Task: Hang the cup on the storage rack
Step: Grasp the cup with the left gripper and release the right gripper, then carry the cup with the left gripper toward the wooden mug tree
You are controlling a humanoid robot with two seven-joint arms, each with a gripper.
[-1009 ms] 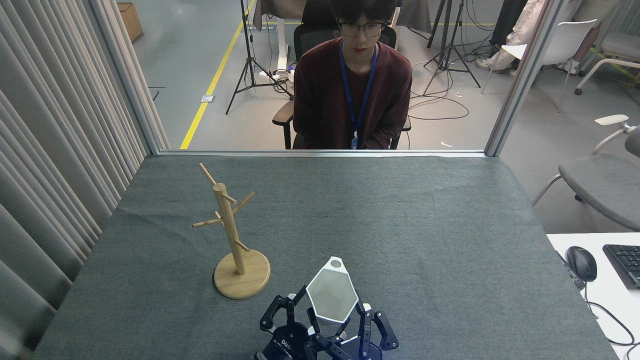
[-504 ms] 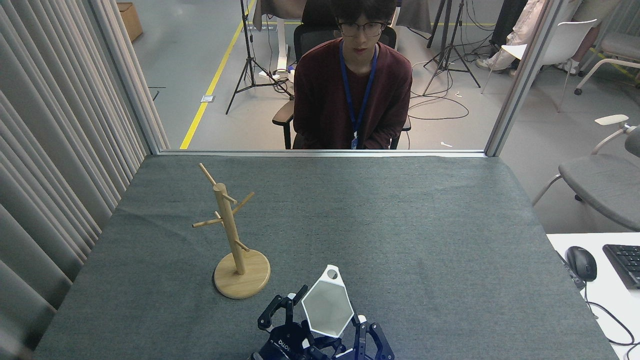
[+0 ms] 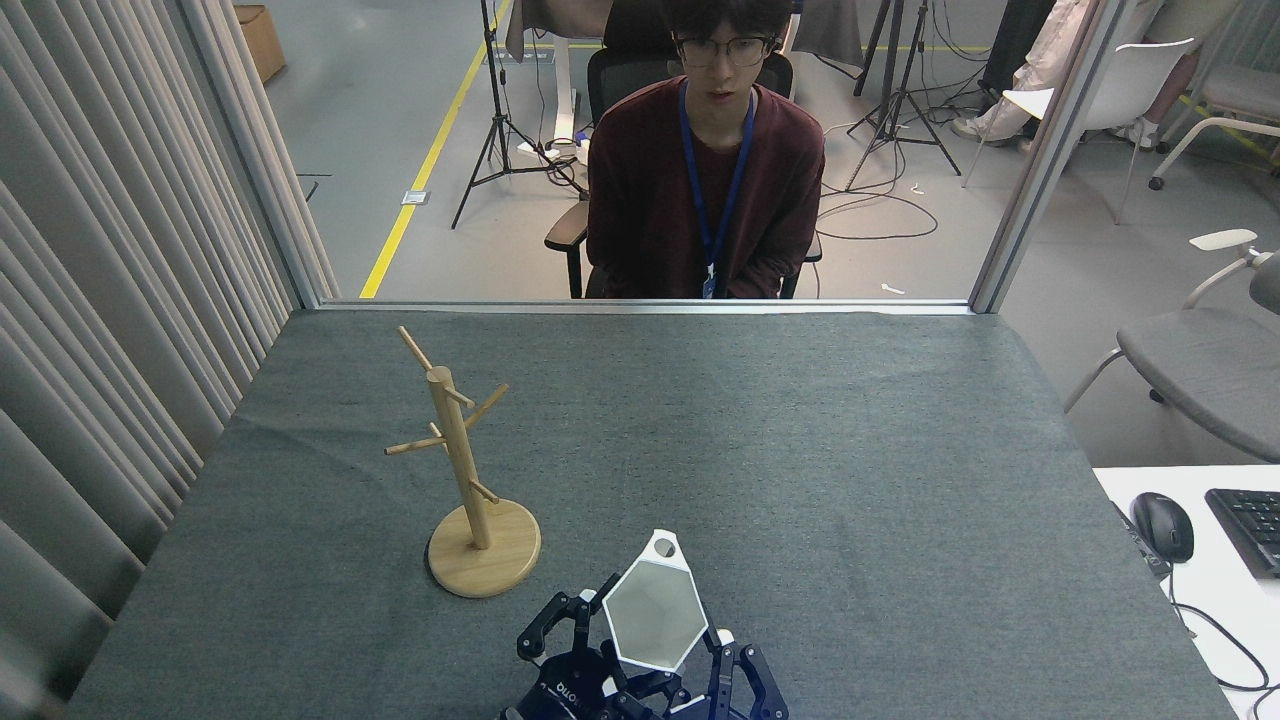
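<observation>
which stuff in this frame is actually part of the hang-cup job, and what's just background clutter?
Part of the job:
- cup, white, at the near table edge between dark gripper fingers
- storage rack, wooden, pegs bare
- gripper around the cup; which arm's, unclear

Just lying about:
- mouse and keyboard on the side desk
- person seated beyond the table
- tripods, chairs

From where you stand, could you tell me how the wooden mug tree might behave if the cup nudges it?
The mug tree looks tall and slim on a round disc base, so a high nudge could probably tip it. It stands loose on the grey cloth, so a low push may slide it.
</observation>
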